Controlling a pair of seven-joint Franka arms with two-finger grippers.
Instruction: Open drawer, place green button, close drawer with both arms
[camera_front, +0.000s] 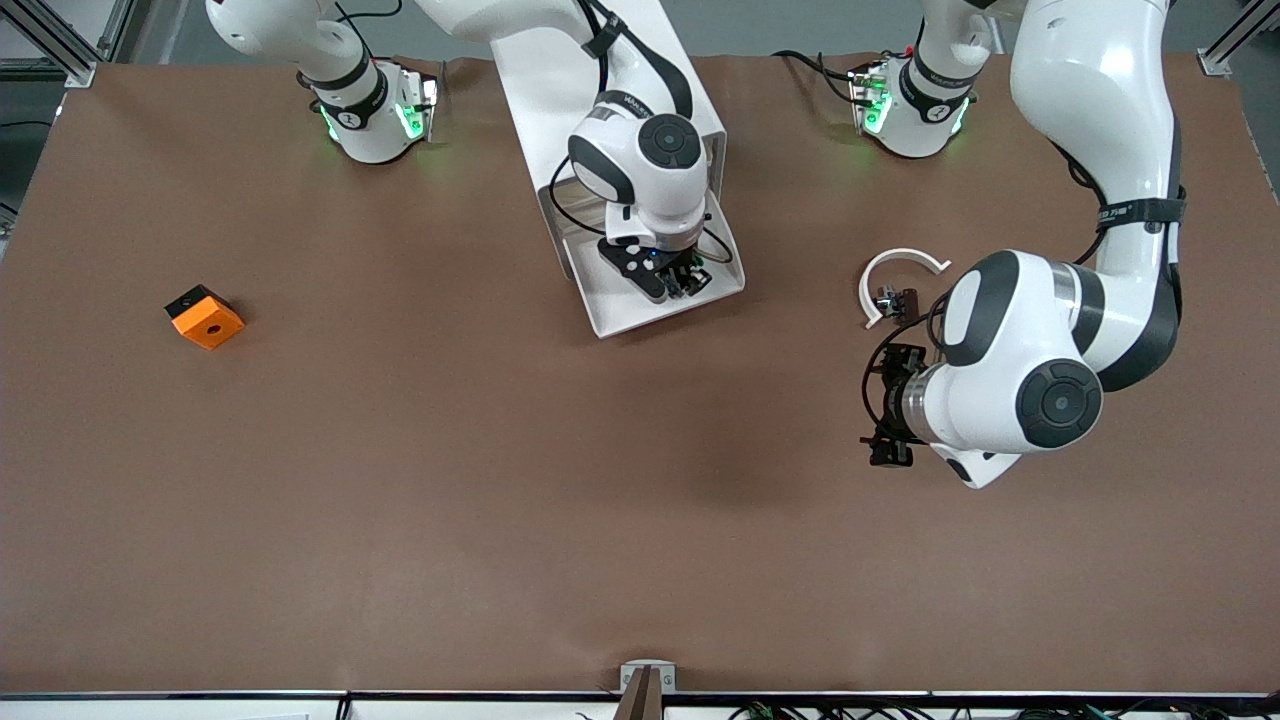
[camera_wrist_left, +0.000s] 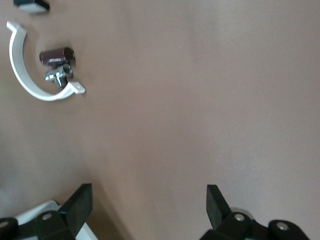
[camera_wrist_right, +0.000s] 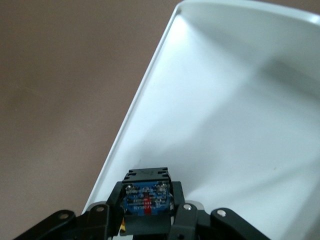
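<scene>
The drawer (camera_front: 612, 305) stands pulled out of the white cabinet (camera_front: 575, 80) toward the front camera, its white tray floor (camera_wrist_right: 235, 115) bare. My right gripper (camera_front: 683, 280) hangs over the tray's front end, shut on the button (camera_wrist_right: 146, 177), a small black block with a blue base held between the fingers. The button's cap is hidden. My left gripper (camera_front: 890, 412) is open over the bare table toward the left arm's end, with nothing between its fingers (camera_wrist_left: 80, 200).
A white arc (camera_front: 900, 268) (camera_wrist_left: 22, 75) lies beside the left arm, with a dark maroon cylinder and a silvery metal fitting inside its curve. An orange cube with a hole (camera_front: 205, 317) sits toward the right arm's end of the brown table.
</scene>
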